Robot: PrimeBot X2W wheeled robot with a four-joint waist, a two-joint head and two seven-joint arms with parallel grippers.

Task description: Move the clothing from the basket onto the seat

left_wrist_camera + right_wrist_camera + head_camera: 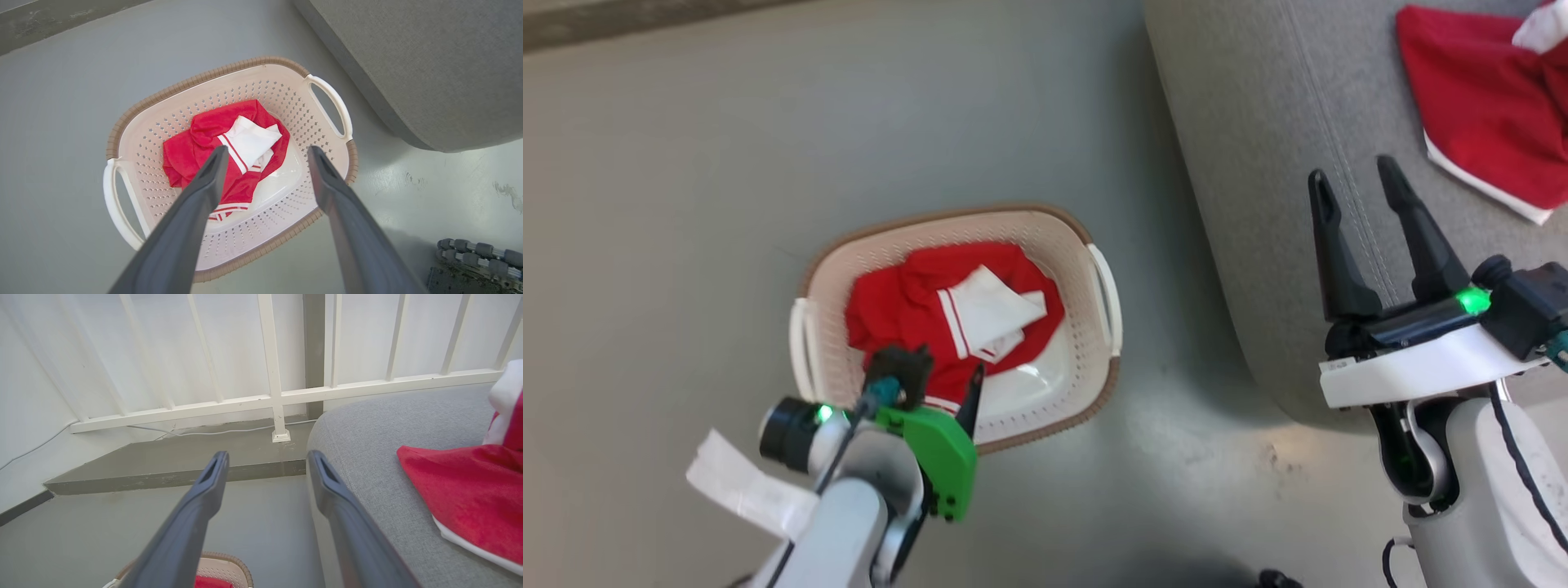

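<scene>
The cream basket (947, 216) with a brown rim stands on the grey floor. Crumpled in it lies red clothing (890, 314) with white striped trim. My left gripper (265, 152) hovers above the basket (204, 77), pointing down at the clothing (190, 151), open and holding nothing. To the right is the grey seat (1258, 163), with another red garment (1478, 114) lying on it at the far right. My right gripper (1354, 173) is open and empty over the seat's left edge (388, 428), left of that garment (470, 486).
A white railing (278, 396) and a low grey step (184, 457) with a cable along it stand beyond the seat's corner. Part of my wheeled base (474, 249) sits on the floor near the basket. Bare floor surrounds the basket.
</scene>
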